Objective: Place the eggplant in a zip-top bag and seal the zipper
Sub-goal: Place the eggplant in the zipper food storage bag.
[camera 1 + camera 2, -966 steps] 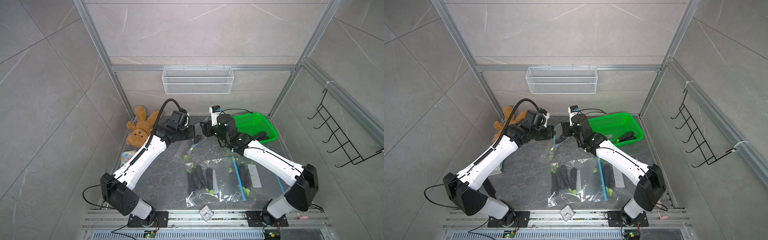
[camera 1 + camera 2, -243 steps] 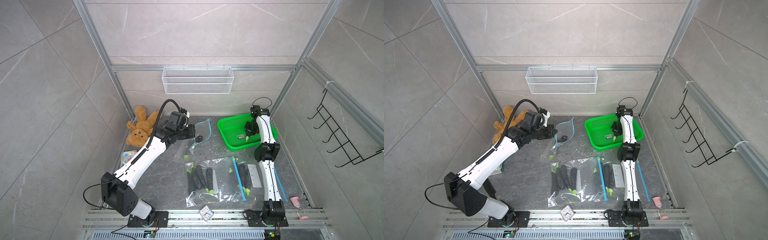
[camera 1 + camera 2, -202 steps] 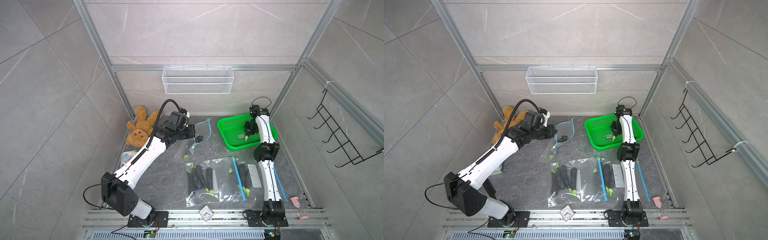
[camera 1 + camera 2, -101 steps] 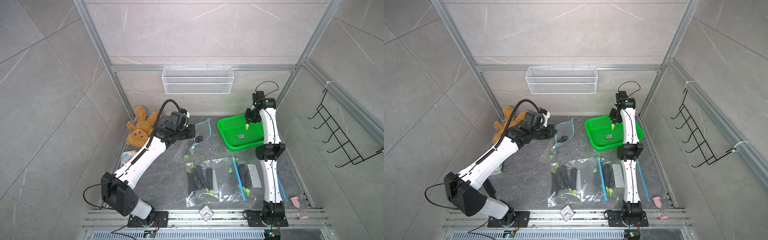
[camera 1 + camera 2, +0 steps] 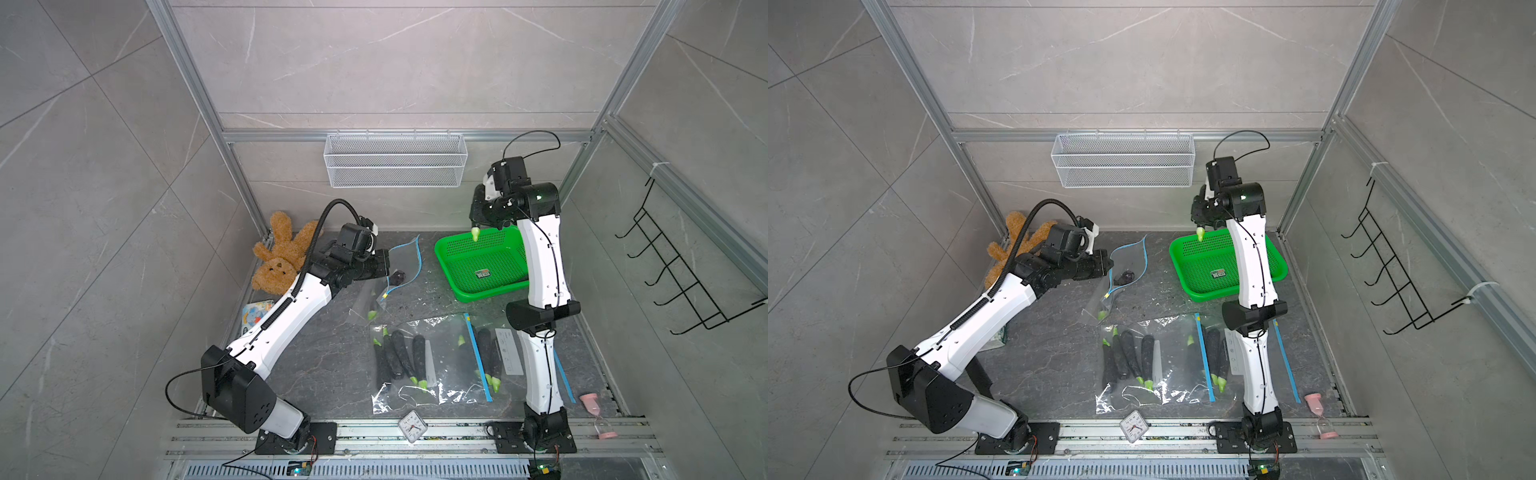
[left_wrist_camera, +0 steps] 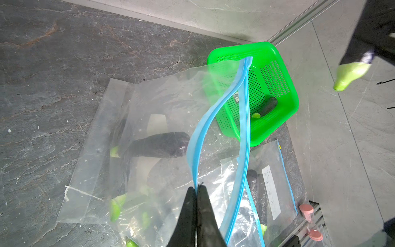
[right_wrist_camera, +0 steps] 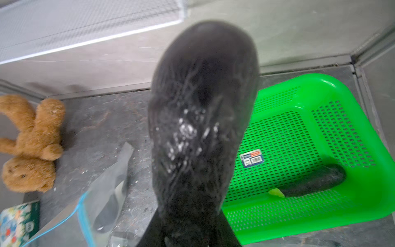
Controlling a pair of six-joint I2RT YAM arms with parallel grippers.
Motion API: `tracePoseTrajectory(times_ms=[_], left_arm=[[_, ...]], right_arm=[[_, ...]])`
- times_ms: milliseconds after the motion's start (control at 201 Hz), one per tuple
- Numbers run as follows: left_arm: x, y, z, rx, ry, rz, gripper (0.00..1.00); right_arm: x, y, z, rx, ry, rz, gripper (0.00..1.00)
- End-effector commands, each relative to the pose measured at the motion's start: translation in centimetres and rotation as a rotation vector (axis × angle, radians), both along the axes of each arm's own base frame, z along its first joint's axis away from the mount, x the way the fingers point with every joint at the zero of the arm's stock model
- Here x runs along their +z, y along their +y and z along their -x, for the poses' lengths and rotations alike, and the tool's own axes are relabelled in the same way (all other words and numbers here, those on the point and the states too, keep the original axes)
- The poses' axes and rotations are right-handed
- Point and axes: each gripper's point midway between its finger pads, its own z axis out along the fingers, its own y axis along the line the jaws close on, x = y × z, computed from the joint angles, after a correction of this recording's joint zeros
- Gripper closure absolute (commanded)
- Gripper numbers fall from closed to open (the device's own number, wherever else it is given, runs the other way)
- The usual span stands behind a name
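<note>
My left gripper (image 6: 197,189) is shut on the blue zipper edge (image 6: 205,136) of a clear zip-top bag (image 6: 171,102), holding its mouth up off the table; both top views show this grip (image 5: 384,266) (image 5: 1106,264). One dark eggplant (image 6: 158,145) lies inside that bag. My right gripper (image 5: 484,216) is shut on another eggplant (image 7: 203,117) and holds it in the air over the back left corner of the green basket (image 5: 486,293). Its green stem (image 5: 475,234) (image 5: 1200,233) points down. A further eggplant (image 7: 310,184) lies in the basket.
Two flat bags with eggplants (image 5: 399,353) (image 5: 486,353) lie near the table's front. A brown teddy bear (image 5: 278,257) sits at the back left, with a small box (image 5: 255,311) in front of it. A wire shelf (image 5: 395,166) hangs on the back wall. A clock (image 5: 412,426) and pink hourglass (image 5: 592,405) rest by the rail.
My right arm left the bag mouth, reached into the green basket, and has now risen above it with an eggplant in its jaws. The left gripper and bag have stayed put.
</note>
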Motion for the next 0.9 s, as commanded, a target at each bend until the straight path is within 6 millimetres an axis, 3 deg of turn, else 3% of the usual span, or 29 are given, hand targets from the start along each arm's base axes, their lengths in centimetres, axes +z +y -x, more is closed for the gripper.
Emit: tracePoseTrajectory(times_ms=[0, 199, 338, 567, 752, 896], left_arm=[[3.0, 0.7, 0.3, 0.017, -0.063, 0.025, 1.00], [3.4, 0.6, -0.1, 0.030, -0.060, 0.028, 1.00], [3.9, 0.3, -0.3, 0.036, -0.055, 0.053, 1.00], [6.0, 0.7, -0.8, 0.067, -0.097, 0.088, 1.00], [7.3, 1.9, -1.0, 0.115, -0.122, 0.117, 1.00], [8.7, 2.4, -1.0, 0.131, -0.142, 0.164, 1.00]], right_arm=[[5.3, 3.6, 3.3, 0.094, -0.136, -0.050, 0.91], [6.3, 11.9, 5.8, 0.240, -0.180, -0.121, 0.92], [5.6, 15.6, 5.8, 0.289, -0.175, -0.178, 0.92], [4.5, 18.6, 6.3, 0.339, -0.159, -0.199, 0.92], [6.0, 18.7, 6.7, 0.339, -0.194, -0.224, 0.93], [5.6, 19.3, 7.0, 0.341, -0.187, -0.217, 0.93]])
